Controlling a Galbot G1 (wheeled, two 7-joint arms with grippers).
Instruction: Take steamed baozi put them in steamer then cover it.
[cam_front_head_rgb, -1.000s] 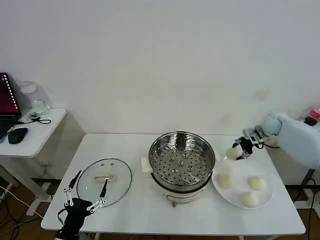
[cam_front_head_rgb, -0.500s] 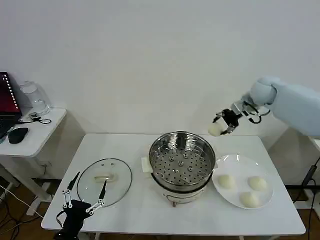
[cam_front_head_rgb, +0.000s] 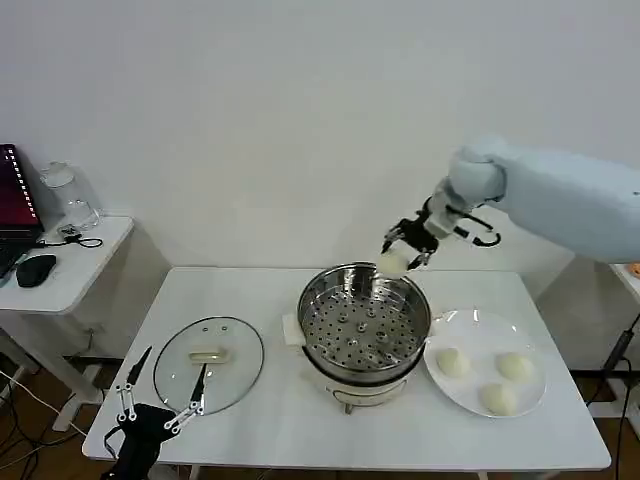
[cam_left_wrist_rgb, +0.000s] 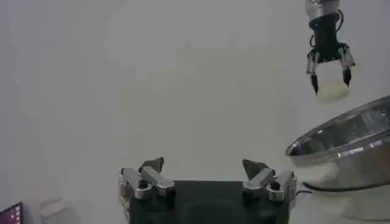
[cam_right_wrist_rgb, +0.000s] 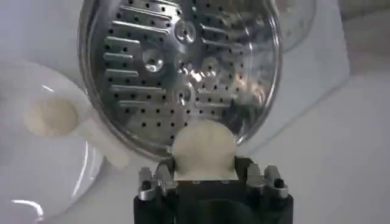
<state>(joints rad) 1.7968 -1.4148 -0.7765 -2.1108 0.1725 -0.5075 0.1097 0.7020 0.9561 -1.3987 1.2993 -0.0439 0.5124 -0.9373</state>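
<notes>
The right gripper (cam_front_head_rgb: 405, 248) hangs over the far rim of the steamer (cam_front_head_rgb: 365, 322), clamped around one baozi (cam_front_head_rgb: 391, 263). The left gripper (cam_front_head_rgb: 158, 407) waits at the table's (cam_front_head_rgb: 270, 420) near left, fingers spread, empty.

Steamer (cam_front_head_rgb: 364, 322) between lid (cam_front_head_rgb: 208, 350) and plate (cam_front_head_rgb: 487, 370)

Bare-walled lab: side desk (cam_front_head_rgb: 75, 262), laptop (cam_front_head_rgb: 14, 195).
</notes>
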